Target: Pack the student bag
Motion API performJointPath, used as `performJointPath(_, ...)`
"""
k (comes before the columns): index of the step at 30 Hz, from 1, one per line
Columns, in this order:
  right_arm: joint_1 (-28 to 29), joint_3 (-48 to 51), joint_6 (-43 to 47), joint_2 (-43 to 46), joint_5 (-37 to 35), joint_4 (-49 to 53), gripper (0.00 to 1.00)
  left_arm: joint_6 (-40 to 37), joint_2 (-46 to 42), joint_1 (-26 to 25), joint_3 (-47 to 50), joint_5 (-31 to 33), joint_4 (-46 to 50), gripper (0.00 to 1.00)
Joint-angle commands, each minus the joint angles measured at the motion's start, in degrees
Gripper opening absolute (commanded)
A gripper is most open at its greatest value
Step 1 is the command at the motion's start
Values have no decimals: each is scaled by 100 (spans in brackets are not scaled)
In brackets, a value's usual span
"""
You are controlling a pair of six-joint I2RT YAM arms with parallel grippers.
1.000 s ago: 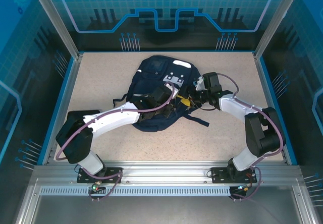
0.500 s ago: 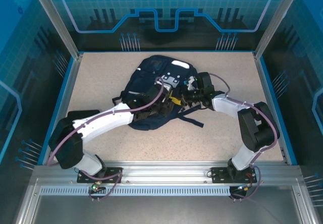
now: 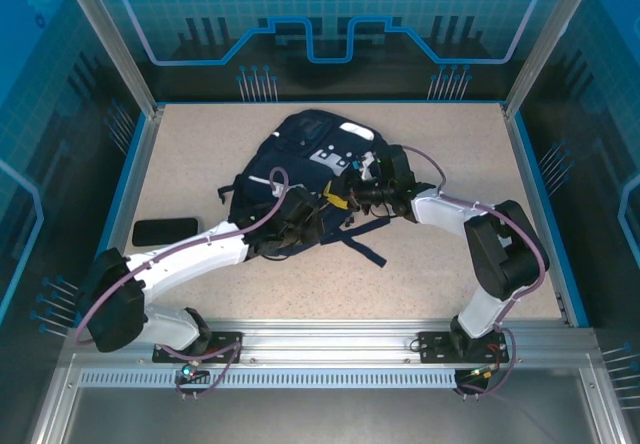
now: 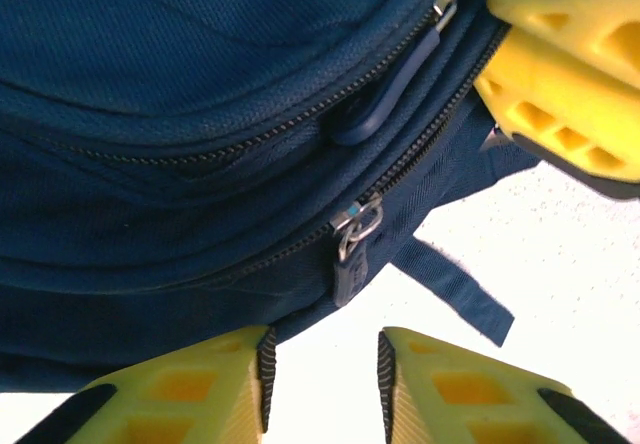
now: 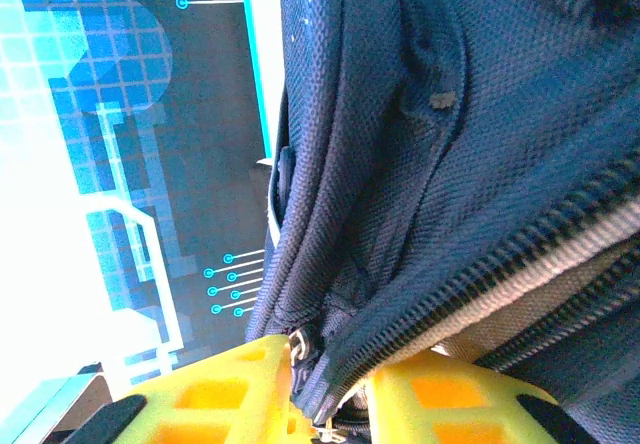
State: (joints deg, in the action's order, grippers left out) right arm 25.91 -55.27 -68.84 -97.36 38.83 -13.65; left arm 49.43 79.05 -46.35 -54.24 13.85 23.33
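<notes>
The student bag [image 3: 300,144] lies navy-blue and crumpled in the middle of the table, its white stripe at the far end. My right gripper [image 3: 345,197] reaches in from the right and is shut on the bag's zipper edge [image 5: 400,334], the fabric pinched between the yellow fingers [image 5: 250,384]. My left gripper [image 3: 312,222] sits at the bag's near side. In the left wrist view the student bag [image 4: 150,84] hangs above the left gripper [image 4: 322,349], which is open with bare table between the pads. A zipper pull [image 4: 350,269] dangles just above that gap.
A flat dark object [image 3: 165,231] lies on the table at the near left, beside my left arm. A loose bag strap [image 3: 365,249] trails toward the front. Blue walls [image 3: 120,174] bound the table on both sides and at the back.
My left arm has drawn back to the near left, uncovering the flat dark object, and its jaws have opened. The right gripper has closed on the bag and shifted left with it.
</notes>
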Motion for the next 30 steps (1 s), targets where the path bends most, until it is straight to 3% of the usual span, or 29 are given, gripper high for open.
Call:
performJointPath(1, 133, -292, -33, -45, 72, -454, 26, 417, 139, -17, 36, 138, -485, 32)
performJointPath(5, 160, -277, -42, -41, 64, -454, 25, 604, 223, 36, 112, 260, -779, 31)
performJointPath(12, 173, -266, -33, -63, 50, -437, 25, 877, 413, 59, 11, 835, -429, 31)
performJointPath(20, 195, -290, -6, -95, 39, -378, 24, 1053, 463, 108, 176, 738, -968, 34)
performJointPath(23, 195, -292, 44, -89, -12, -290, 24, 1194, 413, 116, 144, 957, -783, 28)
performJointPath(30, 162, -315, 256, -7, -355, 167, 20, 1529, 154, 113, 296, 1438, -62, 4)
